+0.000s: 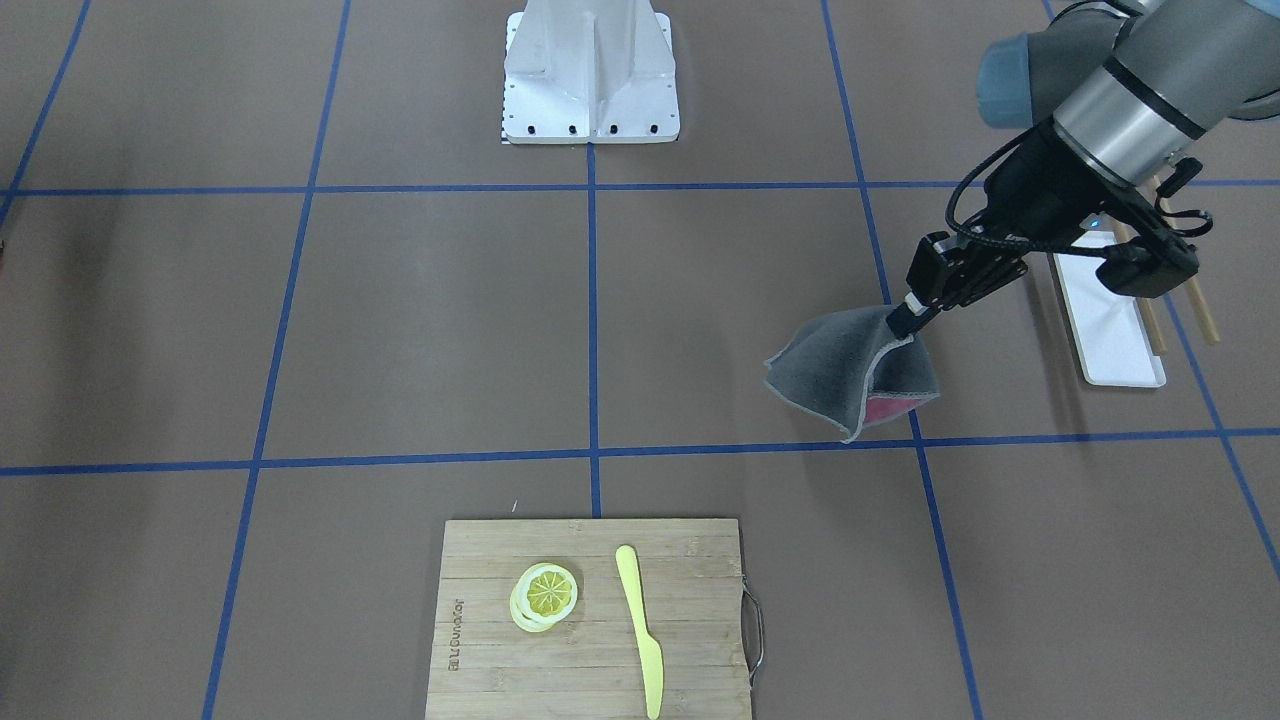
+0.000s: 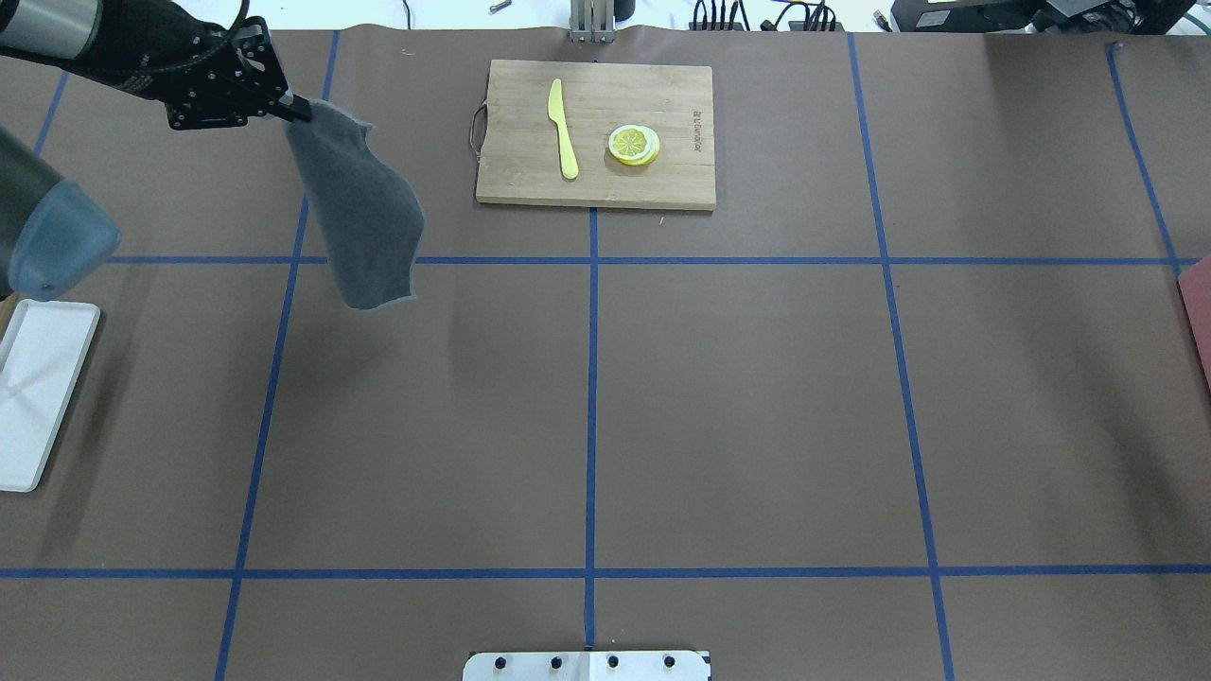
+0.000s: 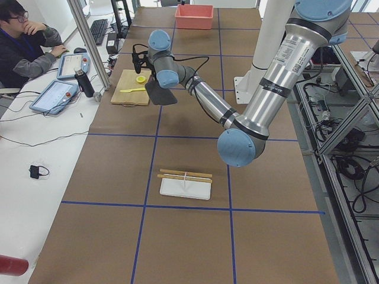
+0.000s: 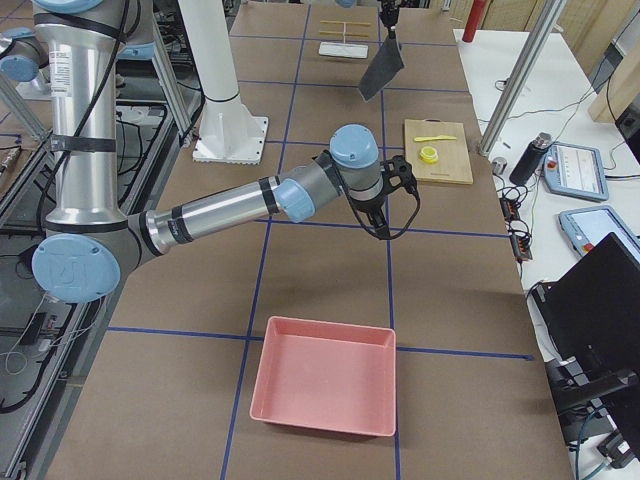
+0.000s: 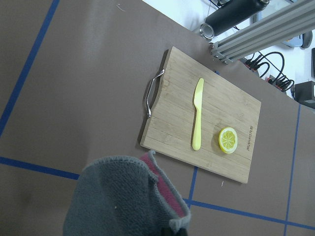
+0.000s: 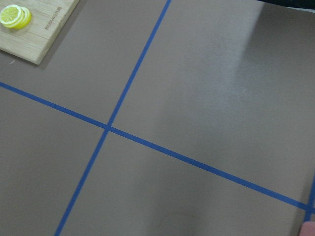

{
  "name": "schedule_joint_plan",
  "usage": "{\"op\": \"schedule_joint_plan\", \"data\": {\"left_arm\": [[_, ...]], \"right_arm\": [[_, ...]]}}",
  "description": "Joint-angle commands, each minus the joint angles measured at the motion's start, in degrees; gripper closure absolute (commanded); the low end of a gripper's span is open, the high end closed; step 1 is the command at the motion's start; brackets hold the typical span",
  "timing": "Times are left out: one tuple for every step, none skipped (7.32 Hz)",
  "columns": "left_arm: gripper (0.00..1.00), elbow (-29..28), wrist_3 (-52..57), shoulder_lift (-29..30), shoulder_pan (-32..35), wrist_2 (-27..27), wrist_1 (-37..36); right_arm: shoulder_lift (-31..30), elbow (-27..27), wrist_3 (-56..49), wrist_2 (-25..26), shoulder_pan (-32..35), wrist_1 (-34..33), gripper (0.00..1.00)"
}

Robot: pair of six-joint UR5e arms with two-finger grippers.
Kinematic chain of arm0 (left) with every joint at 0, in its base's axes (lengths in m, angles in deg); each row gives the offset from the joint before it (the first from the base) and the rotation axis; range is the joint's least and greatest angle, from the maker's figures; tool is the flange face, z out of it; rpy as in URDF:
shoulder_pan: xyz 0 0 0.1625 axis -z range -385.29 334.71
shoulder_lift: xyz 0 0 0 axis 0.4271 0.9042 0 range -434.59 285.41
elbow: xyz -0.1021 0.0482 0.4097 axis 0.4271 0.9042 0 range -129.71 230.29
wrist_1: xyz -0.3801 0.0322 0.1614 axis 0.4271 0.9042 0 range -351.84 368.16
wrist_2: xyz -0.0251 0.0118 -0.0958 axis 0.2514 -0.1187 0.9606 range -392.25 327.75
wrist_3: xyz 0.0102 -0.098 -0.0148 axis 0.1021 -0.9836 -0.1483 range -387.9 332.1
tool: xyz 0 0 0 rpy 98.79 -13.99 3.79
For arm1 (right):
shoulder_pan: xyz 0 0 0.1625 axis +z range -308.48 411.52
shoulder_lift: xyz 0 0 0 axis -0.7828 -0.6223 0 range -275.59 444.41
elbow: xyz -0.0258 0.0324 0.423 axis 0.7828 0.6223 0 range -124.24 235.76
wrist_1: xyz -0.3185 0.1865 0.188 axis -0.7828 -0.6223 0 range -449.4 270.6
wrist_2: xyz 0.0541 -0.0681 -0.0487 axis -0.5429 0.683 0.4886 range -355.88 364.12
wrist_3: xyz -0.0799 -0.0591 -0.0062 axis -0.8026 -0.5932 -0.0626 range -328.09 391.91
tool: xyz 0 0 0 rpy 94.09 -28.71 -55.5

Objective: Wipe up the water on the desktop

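My left gripper (image 1: 905, 320) is shut on one corner of a grey cloth (image 1: 850, 370) with a pink underside. The cloth hangs down from it above the brown desktop (image 1: 430, 320). In the overhead view the gripper (image 2: 298, 109) is at the far left, and the cloth (image 2: 364, 218) drapes beside a blue tape line. The cloth fills the bottom of the left wrist view (image 5: 118, 201). My right gripper (image 4: 383, 225) shows only in the exterior right view, pointing down over the desktop; it is open. I see no water on the desktop (image 2: 757, 397).
A bamboo cutting board (image 2: 511, 180) with a yellow knife (image 2: 564, 132) and lemon slices (image 2: 634, 145) lies at the far middle. A white tray (image 2: 38, 397) lies at the left edge. A pink bin (image 4: 325, 385) sits at the right end. The robot's base plate (image 1: 590, 120) is on my side of the table.
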Motion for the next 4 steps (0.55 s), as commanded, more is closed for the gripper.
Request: {"op": "schedule_joint_plan", "data": {"left_arm": [[1.0, 0.2, -2.4, 0.8, -0.1, -0.1, 0.0], [1.0, 0.6, -3.2, 1.1, -0.4, -1.3, 0.0], [1.0, 0.5, -5.4, 2.4, -0.6, -1.3, 0.0], [1.0, 0.3, -8.9, 3.6, -1.7, -1.4, 0.0]], "right_arm": [[4.1, 0.0, 17.8, 8.2, -10.5, 8.8, 0.01], [6.8, -0.3, 22.8, 12.3, -14.8, 9.3, 0.01], [9.0, -0.4, 25.1, 15.2, -18.3, 9.3, 0.01], [12.7, -0.5, 29.7, 21.4, -23.5, 9.3, 0.01]]}}
